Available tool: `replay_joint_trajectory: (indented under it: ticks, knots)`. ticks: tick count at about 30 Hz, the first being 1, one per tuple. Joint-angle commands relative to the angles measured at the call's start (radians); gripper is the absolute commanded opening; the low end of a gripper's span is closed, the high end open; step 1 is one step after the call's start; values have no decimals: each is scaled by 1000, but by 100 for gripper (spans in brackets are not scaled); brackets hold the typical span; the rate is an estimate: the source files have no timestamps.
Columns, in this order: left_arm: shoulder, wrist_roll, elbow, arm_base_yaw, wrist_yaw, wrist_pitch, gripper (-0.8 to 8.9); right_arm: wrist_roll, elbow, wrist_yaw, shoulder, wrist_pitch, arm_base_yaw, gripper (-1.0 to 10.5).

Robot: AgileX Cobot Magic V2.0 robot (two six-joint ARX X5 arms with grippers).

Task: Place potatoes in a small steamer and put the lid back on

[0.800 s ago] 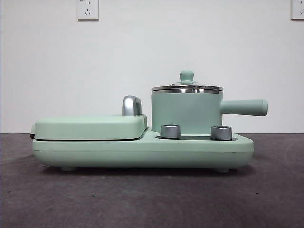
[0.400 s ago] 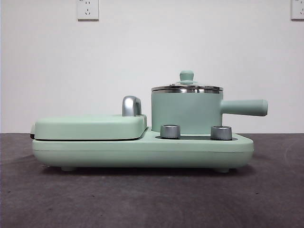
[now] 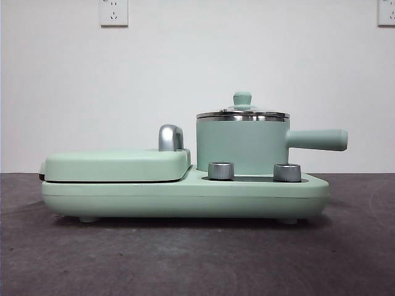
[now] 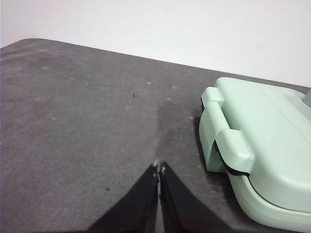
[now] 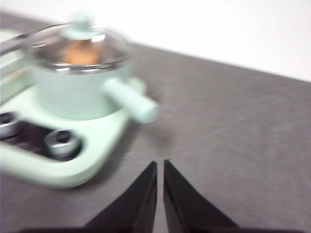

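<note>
The lid sits on the steamer, the potato inside. Both tools, left tool and right tool, are closed and empty over the tabletop; they need only keep clear.

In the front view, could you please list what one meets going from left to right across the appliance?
Flat griddle cover → chrome hinge handle → left steel knob → lid knob → right steel knob → tip of the small steamer's side handle.
</note>
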Motion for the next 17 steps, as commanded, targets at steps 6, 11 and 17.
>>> replay_joint_trajectory:
  ticks: [6,11,17]
  knots:
    - [0,-8,-19,-1,2,11,6,37,-280,-54,-124,288,-183,19]
    - [1,-8,-18,-1,2,11,6,74,-328,-65,-124,316,-211,19]
    - [1,-8,-18,-1,2,11,6,79,-327,-65,-124,320,-211,19]
